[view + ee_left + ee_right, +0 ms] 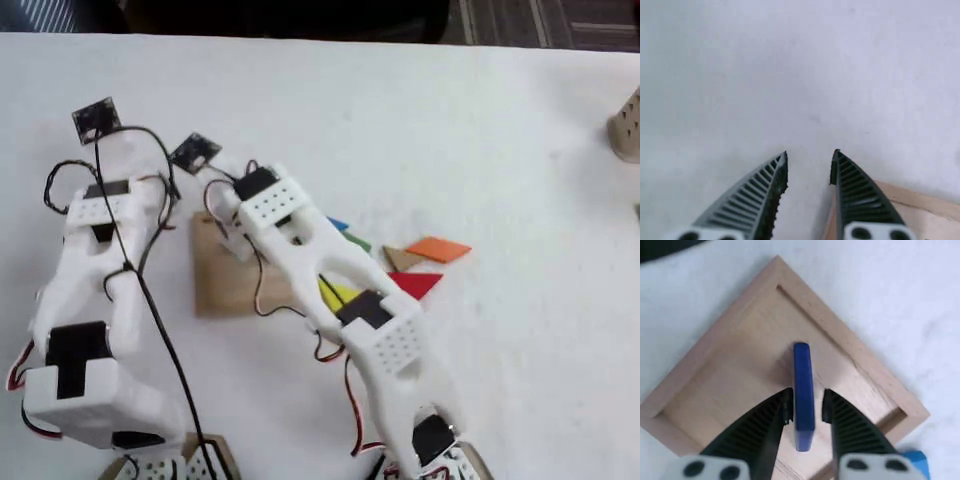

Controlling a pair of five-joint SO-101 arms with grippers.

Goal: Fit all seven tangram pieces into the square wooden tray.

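Note:
The square wooden tray (715, 370) lies under my right gripper (805, 405), which is open around a blue piece (803, 390) standing on edge in the tray. From above, that arm (270, 205) covers much of the tray (220, 280). To the right of the tray lie loose pieces: blue (338, 224), green (357, 242), tan (402, 258), orange (438, 248), red (415, 283) and yellow (338, 293). My left gripper (809, 159) is open over bare table, with a tray corner (920, 202) beside one finger.
The white table (450, 130) stretches wide behind and to the right of the pieces. A perforated tan object (627, 125) stands at the far right edge. Black cables (150, 290) run along the left arm (90, 290).

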